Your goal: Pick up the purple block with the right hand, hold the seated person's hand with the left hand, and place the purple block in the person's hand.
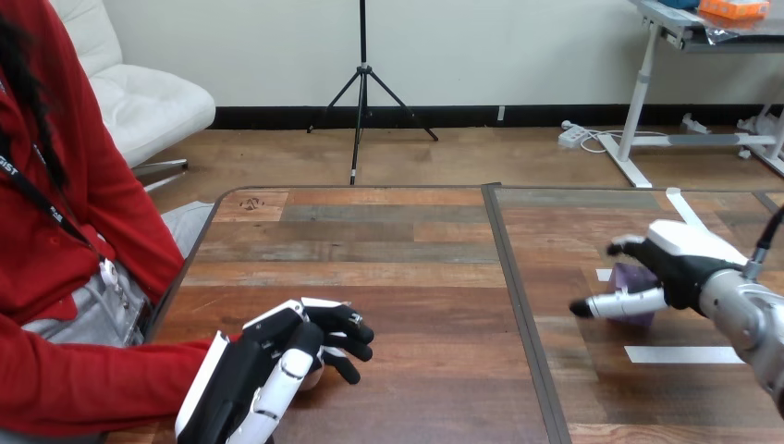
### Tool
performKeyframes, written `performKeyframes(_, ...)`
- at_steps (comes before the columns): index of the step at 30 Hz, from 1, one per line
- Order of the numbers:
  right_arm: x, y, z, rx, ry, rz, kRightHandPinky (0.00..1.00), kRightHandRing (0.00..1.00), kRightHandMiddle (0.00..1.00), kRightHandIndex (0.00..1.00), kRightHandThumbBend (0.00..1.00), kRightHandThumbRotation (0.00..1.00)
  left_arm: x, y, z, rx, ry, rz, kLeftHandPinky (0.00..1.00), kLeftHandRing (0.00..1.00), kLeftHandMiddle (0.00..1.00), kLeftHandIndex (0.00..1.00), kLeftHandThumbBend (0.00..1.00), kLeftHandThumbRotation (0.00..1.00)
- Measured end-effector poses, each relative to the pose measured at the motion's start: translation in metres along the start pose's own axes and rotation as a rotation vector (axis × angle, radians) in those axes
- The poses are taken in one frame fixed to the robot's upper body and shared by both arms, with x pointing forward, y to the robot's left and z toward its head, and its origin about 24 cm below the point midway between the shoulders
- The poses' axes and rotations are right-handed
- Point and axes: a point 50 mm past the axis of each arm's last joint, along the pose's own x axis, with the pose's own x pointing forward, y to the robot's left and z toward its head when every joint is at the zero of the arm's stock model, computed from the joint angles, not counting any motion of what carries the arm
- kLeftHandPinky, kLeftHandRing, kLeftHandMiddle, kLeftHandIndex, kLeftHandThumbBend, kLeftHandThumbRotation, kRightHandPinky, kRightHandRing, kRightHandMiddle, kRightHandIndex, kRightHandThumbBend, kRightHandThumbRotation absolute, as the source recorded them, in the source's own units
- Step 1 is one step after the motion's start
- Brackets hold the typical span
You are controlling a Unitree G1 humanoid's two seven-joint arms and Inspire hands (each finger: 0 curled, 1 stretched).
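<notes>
The purple block (634,281) rests on the table's right half. My right hand (686,264) is on it from the right: the thumb lies along its near side and the fingers curl over its far side. At the near left, my left hand (263,370) hangs over the person's hand (315,378), of which only a sliver shows under my palm. My left fingers hang curled in the air above the person's hand. The person's red sleeve (102,384) reaches in from the left edge to my left hand.
A dark seam (516,296) runs front to back between the two tabletops. White tape strips (675,353) mark the right tabletop near the block. The person sits close against the table's left edge (189,264).
</notes>
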Motion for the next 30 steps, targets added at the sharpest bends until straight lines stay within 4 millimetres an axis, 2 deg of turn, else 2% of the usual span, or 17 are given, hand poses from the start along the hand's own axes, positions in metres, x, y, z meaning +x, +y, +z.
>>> performKeyframes(11, 0.005, 0.008, 0.004, -0.045, 0.078, 0.047, 0.87, 0.95, 0.95, 0.93, 1.0, 0.63, 0.006, 0.002, 0.002, 0.008, -0.025, -0.002, 0.44, 0.55, 0.58, 0.55, 0.47, 0.73)
performKeyframes(20, 0.009, 0.006, 0.013, -0.036, 0.094, 0.046, 0.89, 0.96, 0.97, 0.94, 1.0, 0.6, 0.01, 0.006, 0.006, 0.025, -0.05, 0.005, 0.44, 0.55, 0.57, 0.54, 0.5, 0.73)
performKeyframes(30, 0.012, 0.002, 0.021, 0.006, 0.099, 0.046, 0.84, 0.95, 0.95, 0.93, 1.0, 0.45, 0.009, 0.011, 0.008, 0.042, -0.055, 0.018, 0.44, 0.54, 0.55, 0.53, 0.52, 0.74)
